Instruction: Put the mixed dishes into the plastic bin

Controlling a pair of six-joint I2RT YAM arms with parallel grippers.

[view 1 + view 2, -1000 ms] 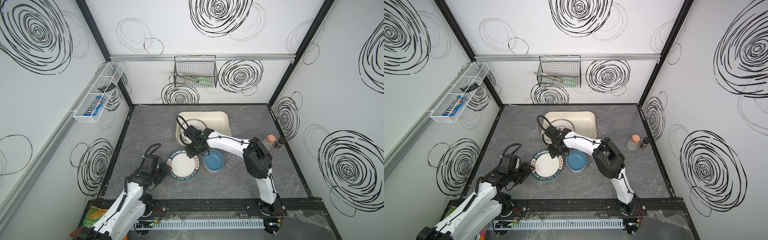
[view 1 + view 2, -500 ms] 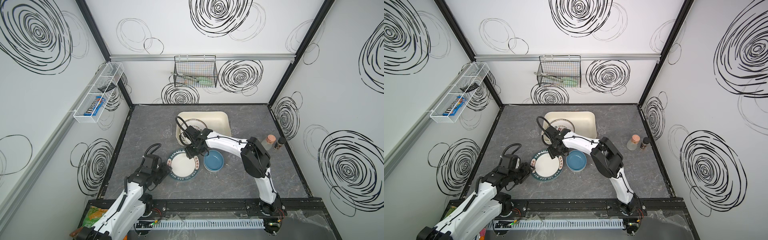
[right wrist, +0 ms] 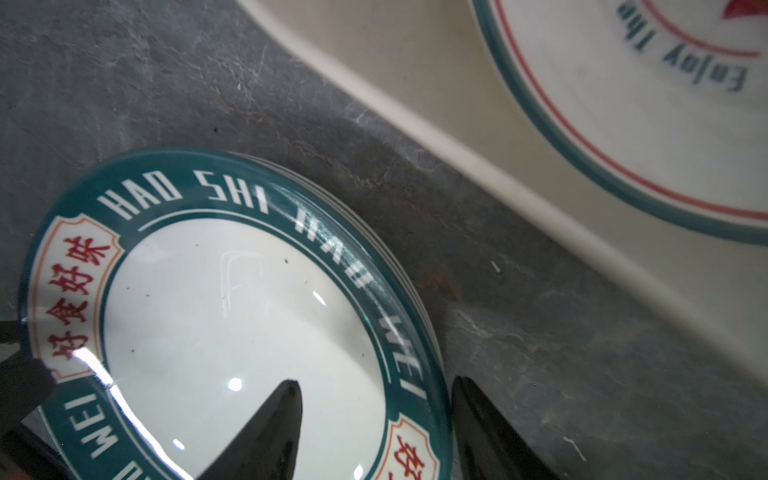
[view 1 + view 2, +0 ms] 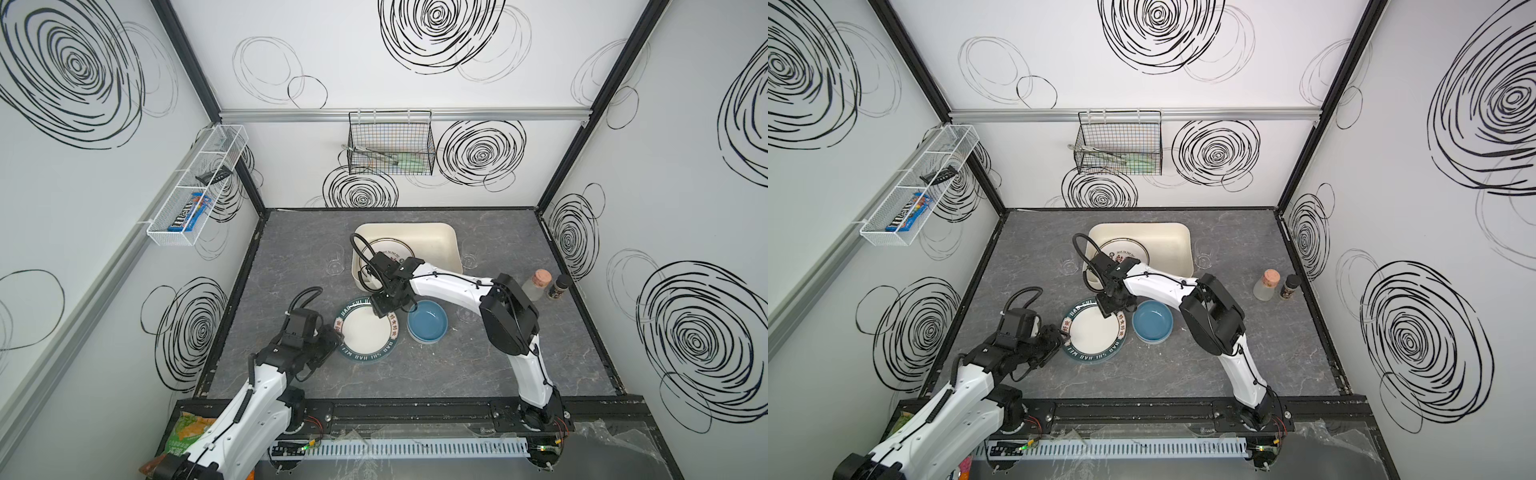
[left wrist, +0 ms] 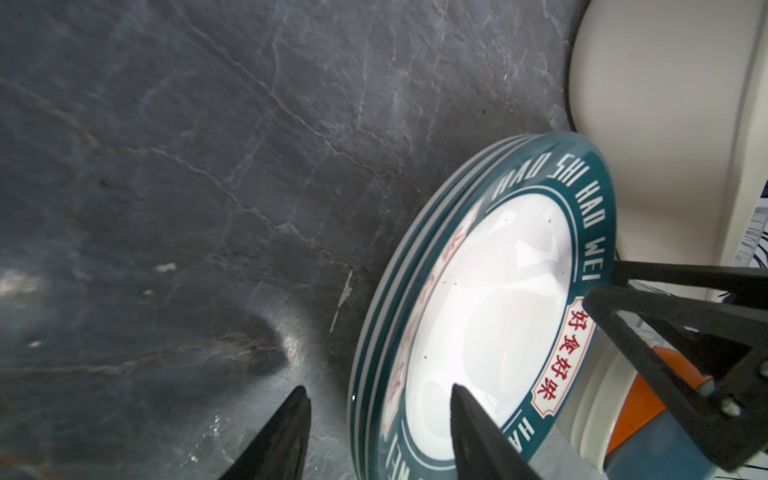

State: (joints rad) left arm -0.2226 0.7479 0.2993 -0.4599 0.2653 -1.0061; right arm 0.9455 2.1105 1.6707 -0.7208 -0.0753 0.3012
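Green-rimmed plate stack (image 4: 365, 332) sits on tabletop (image 4: 498, 365), just beside plastic bin (image 4: 409, 230). Left pincer (image 5: 378, 390) and right pincer (image 3: 374, 382) straddle stack's rim at opposite edges. Both 2 spread wide, nothing clamped.

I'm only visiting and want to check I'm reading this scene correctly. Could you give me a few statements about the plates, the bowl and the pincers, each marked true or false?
1. The stack of green-rimmed plates stands on the table, outside the plastic bin. True.
2. The plastic bin is empty. False: a white plate lies in it.
3. The blue bowl is inside the bin. False: it sits on the table beside the stack.
4. The left pincer and the right pincer are at opposite edges of the stack. True.
5. The left pincer is shut tight. False: its jaws stand apart, with the stack's rim between them.
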